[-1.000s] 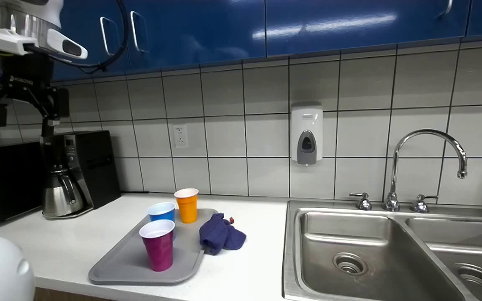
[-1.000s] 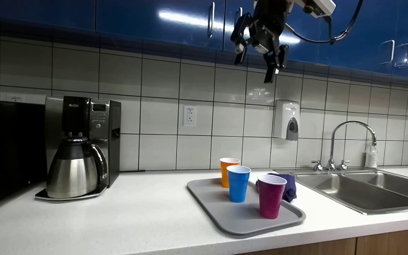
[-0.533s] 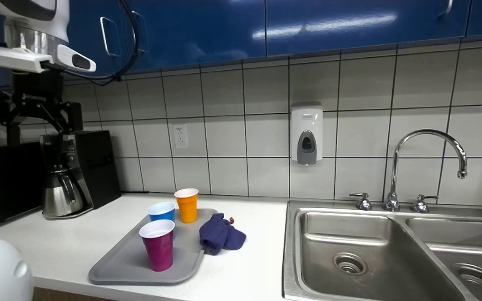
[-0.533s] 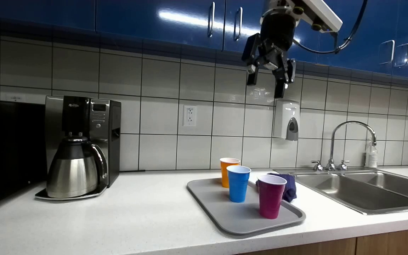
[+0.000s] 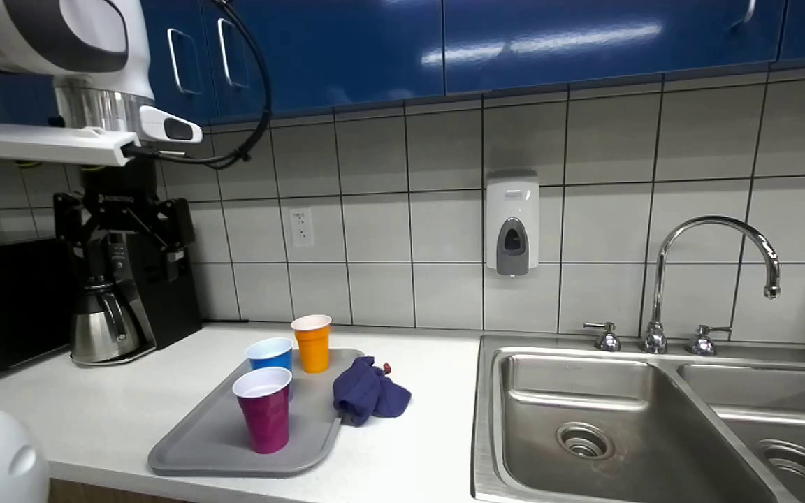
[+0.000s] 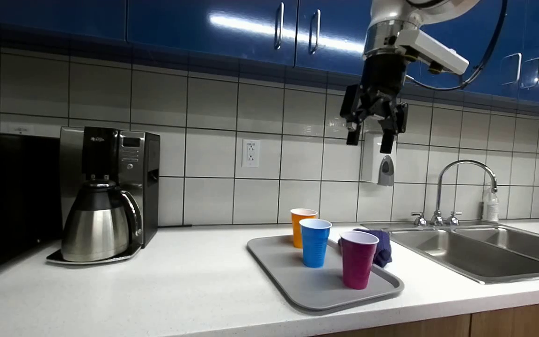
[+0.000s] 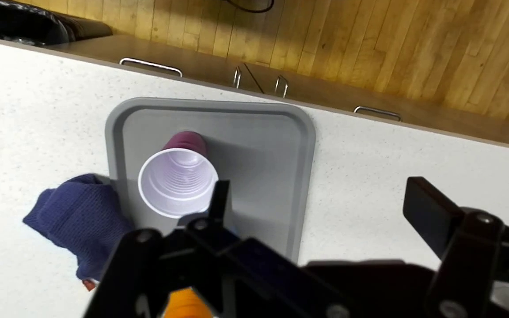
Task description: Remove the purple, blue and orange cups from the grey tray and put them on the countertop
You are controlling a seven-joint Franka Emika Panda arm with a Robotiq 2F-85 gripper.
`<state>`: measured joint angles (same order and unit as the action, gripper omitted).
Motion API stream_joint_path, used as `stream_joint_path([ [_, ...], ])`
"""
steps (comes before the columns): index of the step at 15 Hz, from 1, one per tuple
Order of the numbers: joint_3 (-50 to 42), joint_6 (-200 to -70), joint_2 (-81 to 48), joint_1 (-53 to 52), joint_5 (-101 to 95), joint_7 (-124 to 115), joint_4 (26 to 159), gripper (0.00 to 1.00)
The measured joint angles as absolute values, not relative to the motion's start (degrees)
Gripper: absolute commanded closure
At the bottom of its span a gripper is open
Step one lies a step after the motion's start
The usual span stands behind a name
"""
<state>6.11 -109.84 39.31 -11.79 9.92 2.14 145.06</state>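
Note:
The purple cup [image 5: 266, 423] stands upright on the near part of the grey tray [image 6: 288, 276]. The blue cup [image 6: 315, 248] and the orange cup [image 5: 314, 351] stand upright behind it on the same tray. All three show in both exterior views. My gripper [image 6: 369, 142] is open and empty, pointing down, well above the tray. In the wrist view, the purple cup [image 7: 179, 181] shows left of the spread fingers. The orange cup [image 7: 187, 304] is partly hidden by the gripper, and the blue cup is almost wholly hidden behind the left finger.
A dark blue cloth [image 5: 367, 391] lies against the tray's edge. The sink [image 5: 584, 391] is beyond it. A coffee maker [image 6: 110, 196] stands farther along the white countertop [image 6: 157, 290]. Blue cabinets [image 6: 213, 37] hang above. The counter's front edge [image 7: 219, 90] runs close to the tray.
My gripper has moved down steadily and, in both exterior views, to the right, staying open. It now points more nearly straight down. The cups, tray and cloth have not moved.

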Motion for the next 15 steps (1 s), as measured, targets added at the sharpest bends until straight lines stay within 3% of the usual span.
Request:
stream_joint_path([
  [15, -2.0, -132.7, 33.6, -6.0, 4.7, 7.0, 155.0, 0.00],
])
